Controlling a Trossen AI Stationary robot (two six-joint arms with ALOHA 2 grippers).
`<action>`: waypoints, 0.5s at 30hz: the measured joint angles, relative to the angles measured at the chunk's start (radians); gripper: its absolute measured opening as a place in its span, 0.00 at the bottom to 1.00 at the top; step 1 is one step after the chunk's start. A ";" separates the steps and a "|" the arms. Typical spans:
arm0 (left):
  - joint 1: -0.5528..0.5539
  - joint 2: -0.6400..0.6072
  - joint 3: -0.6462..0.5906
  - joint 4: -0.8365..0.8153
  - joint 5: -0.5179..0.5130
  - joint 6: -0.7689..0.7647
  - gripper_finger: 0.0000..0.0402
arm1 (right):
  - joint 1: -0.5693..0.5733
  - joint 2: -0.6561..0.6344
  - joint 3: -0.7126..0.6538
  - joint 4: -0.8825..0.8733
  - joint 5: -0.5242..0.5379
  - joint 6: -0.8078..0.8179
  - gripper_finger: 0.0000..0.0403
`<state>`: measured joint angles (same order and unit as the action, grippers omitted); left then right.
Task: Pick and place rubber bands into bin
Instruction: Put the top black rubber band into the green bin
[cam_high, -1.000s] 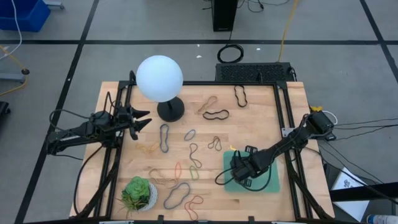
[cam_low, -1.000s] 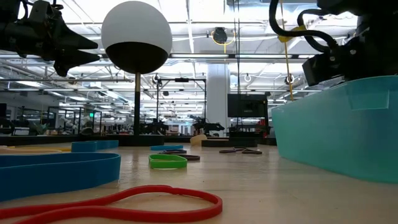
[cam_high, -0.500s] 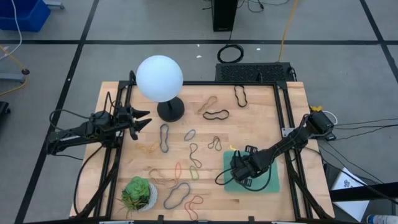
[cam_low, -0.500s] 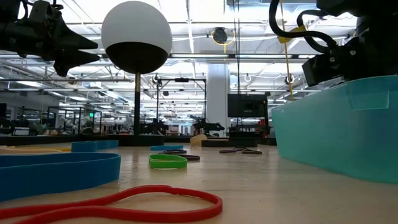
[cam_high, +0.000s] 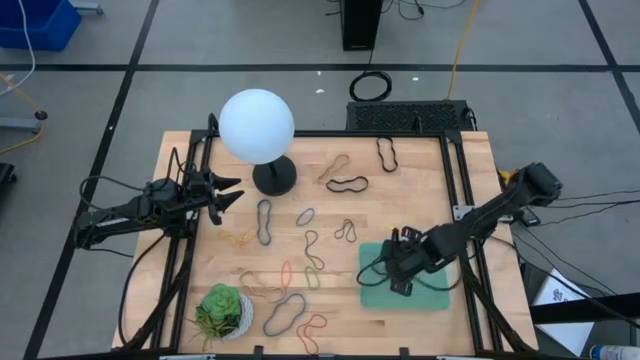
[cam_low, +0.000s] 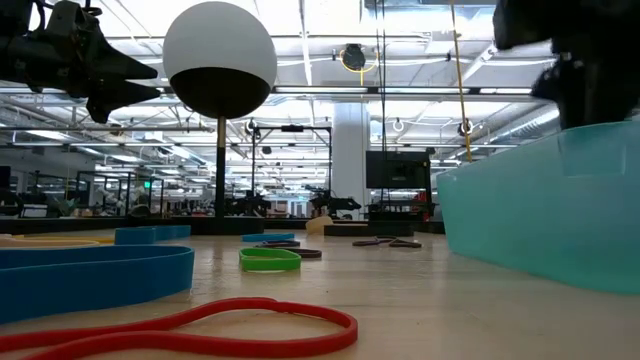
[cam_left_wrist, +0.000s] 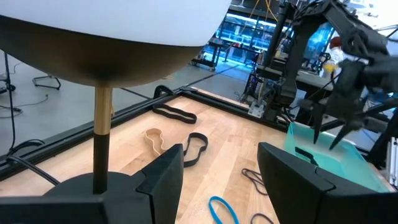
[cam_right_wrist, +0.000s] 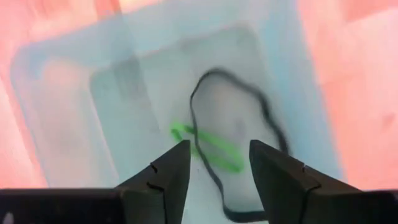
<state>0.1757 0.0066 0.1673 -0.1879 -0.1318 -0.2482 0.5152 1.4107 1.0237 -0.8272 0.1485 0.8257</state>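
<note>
two rubber bands (cam_right_wrist: 217, 146) in bin (cam_right_wrist: 56, 118)

Both arms dark, near black, built of slim tubular links with chunkier joint housings. Left arm (cam_high: 130, 212): black cables loop loosely along it and hang beside the links. Left claw (cam_high: 222, 192): two pointed black fingers; in the left wrist view the fingers (cam_left_wrist: 163, 180) show as broad, matte, angular wedges with flat inner faces. Right arm (cam_high: 490, 212): same dark finish, blocky wrist housing, black cable curling off near the claw end. Right claw (cam_high: 408, 262): fingers (cam_right_wrist: 169, 174) matte black, tapering, with bevelled edges. No markings legible on either arm.
</note>
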 joint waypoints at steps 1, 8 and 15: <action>0.000 0.000 0.000 0.000 0.000 -0.001 0.53 | 0.000 -0.028 0.000 0.000 0.030 0.000 0.40; 0.000 0.000 0.000 0.000 0.000 -0.002 0.53 | -0.001 -0.224 0.000 0.050 0.305 -0.082 0.40; 0.000 0.000 0.000 -0.001 0.000 -0.002 0.53 | -0.002 -0.331 0.000 0.256 0.499 -0.319 0.39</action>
<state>0.1755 0.0064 0.1673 -0.1886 -0.1318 -0.2501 0.5137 1.0795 1.0237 -0.5715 0.6478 0.5072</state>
